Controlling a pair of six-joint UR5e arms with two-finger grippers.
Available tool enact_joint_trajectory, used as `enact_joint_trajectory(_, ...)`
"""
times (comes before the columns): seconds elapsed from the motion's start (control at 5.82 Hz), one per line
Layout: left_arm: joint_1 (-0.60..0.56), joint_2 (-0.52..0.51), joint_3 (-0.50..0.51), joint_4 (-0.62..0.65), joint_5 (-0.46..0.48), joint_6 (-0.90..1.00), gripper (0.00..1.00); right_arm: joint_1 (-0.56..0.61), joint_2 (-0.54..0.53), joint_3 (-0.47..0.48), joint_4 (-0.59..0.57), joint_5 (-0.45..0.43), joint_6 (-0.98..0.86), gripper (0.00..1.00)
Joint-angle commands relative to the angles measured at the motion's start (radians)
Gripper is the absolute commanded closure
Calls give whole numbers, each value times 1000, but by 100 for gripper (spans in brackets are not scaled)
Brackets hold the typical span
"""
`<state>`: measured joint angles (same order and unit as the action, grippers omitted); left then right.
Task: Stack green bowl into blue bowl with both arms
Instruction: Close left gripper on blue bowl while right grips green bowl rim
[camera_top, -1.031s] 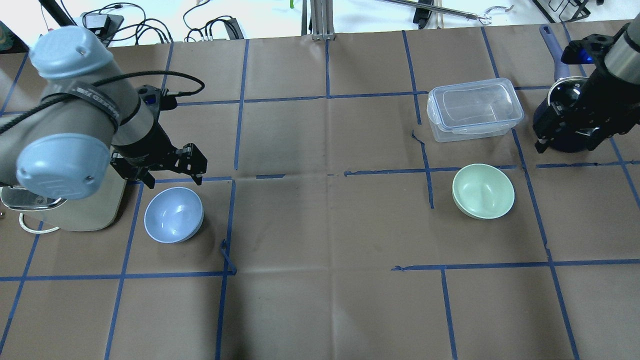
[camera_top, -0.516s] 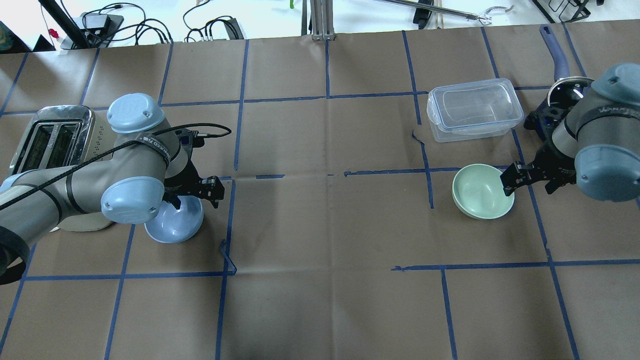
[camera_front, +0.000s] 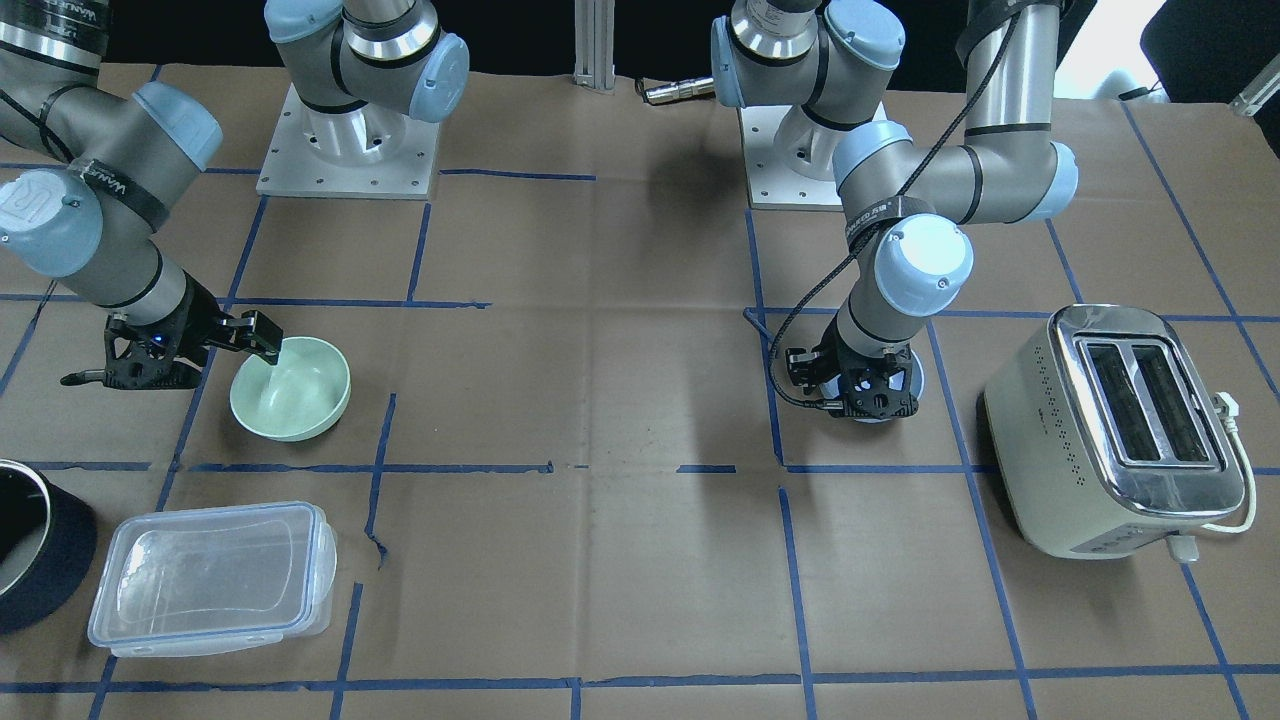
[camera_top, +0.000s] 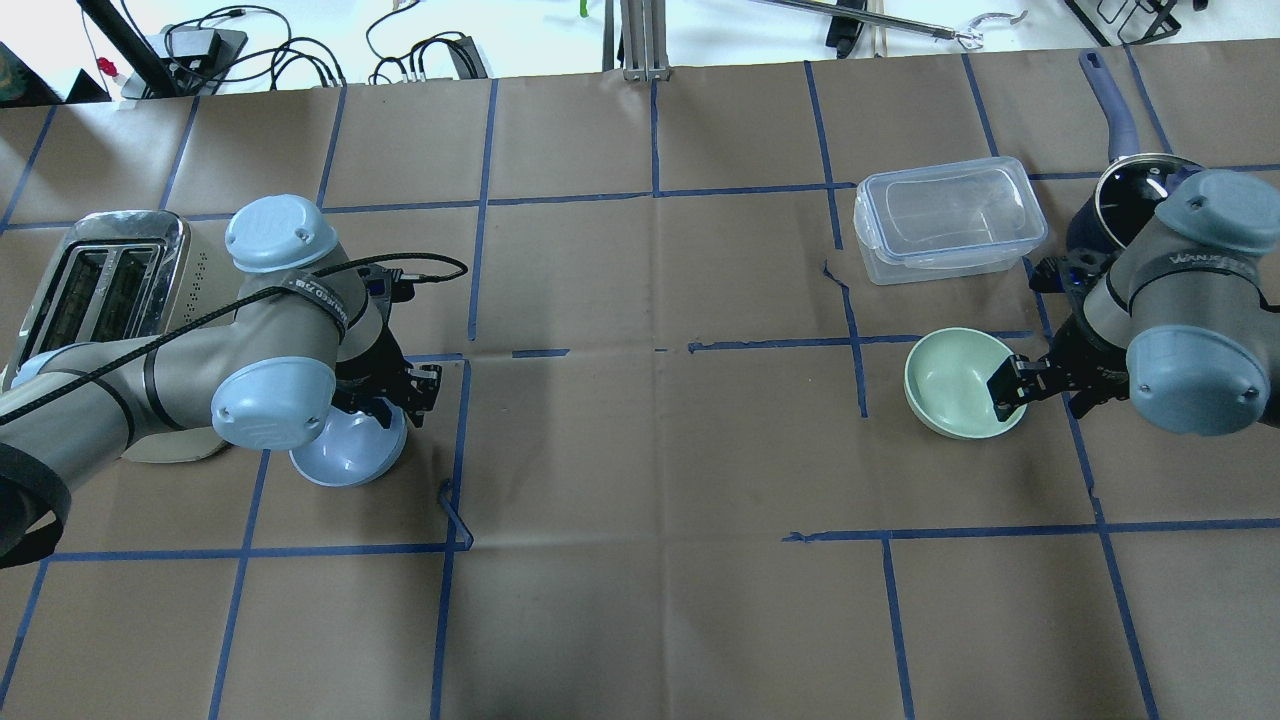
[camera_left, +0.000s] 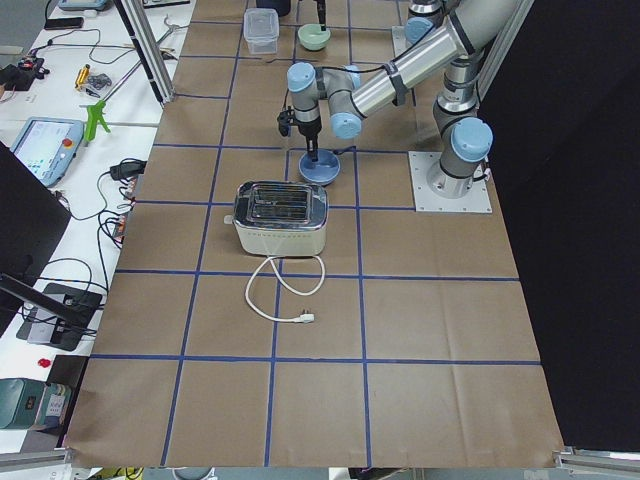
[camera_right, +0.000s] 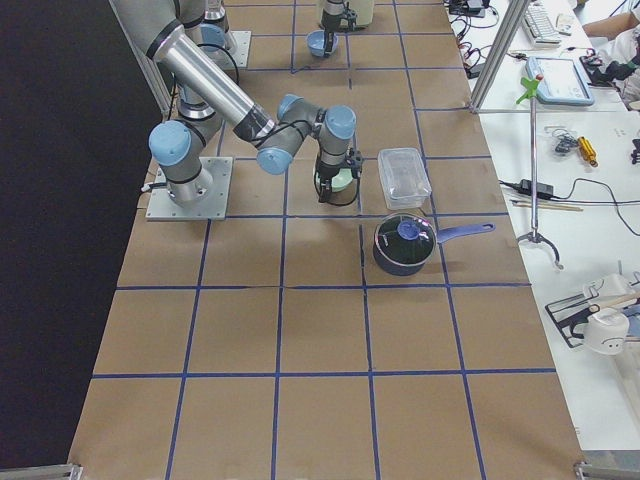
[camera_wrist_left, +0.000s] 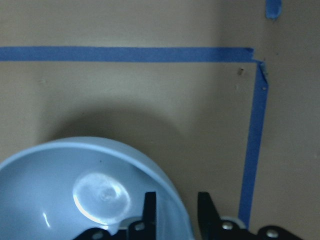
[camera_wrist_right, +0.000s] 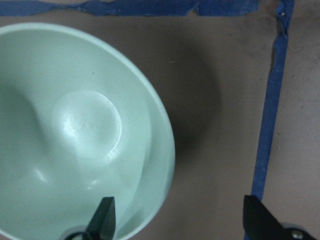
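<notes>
The left end effector (camera_wrist_left: 177, 197) straddles the near rim of the blue bowl (camera_wrist_left: 75, 190), one finger inside and one outside, jaws partly drawn in but not yet pinching the wall. The bowl sits on the bench (camera_top: 660, 450) just beside the toaster (camera_top: 95, 280). The right end effector (camera_wrist_right: 177, 200) stands wide open over the rim of the green bowl (camera_wrist_right: 75, 125), one finger within the bowl and one out over the paper, well apart from the blue bowl across the bench. To do this well, I judge the right should close squarely on the wall, low enough not to slip off the glossy lip, and lift level; the left should keep its bowl flat rather than tip it

Hard to make out: both wrist views cut the finger bases off, so true contact on the blue rim is uncertain. Overhead, the left wrist covers part of the blue bowl. Farther off, the right arm partly hides the saucepan (camera_top: 1125, 190) beyond the clear food container (camera_top: 945, 215)
</notes>
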<state>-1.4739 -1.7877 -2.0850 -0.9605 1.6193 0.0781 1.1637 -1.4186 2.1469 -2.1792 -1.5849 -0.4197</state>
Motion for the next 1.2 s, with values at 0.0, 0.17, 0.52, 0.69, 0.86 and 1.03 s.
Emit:
enact_joint_trajectory(0.0, -12, 10, 6, -3, -4, -3, 100, 1, 1, -1, -24, 0, 1, 81)
enact_joint_trajectory(0.17, -40, 30, 17, -3, -4, -26, 100, 1, 0, -1, -24, 8, 4, 93)
enact_joint_trajectory(0.52, -211, 10, 203, -130, 1, -148, 100, 8, -5, -27, -13, 51, 41, 95)
enact_joint_trajectory(0.69, -306, -49, 303, -133, 1, -174, 100, 13, -13, -80, 10, 49, 44, 95)
enact_joint_trajectory(0.86, -421, -118, 394, -171, 23, -173, 100, 14, -16, -146, 115, 95, 42, 95)
enact_joint_trajectory(1.03, -512, -193, 464, -163, 43, -179, 100, 14, -20, -221, 256, 156, 42, 95)
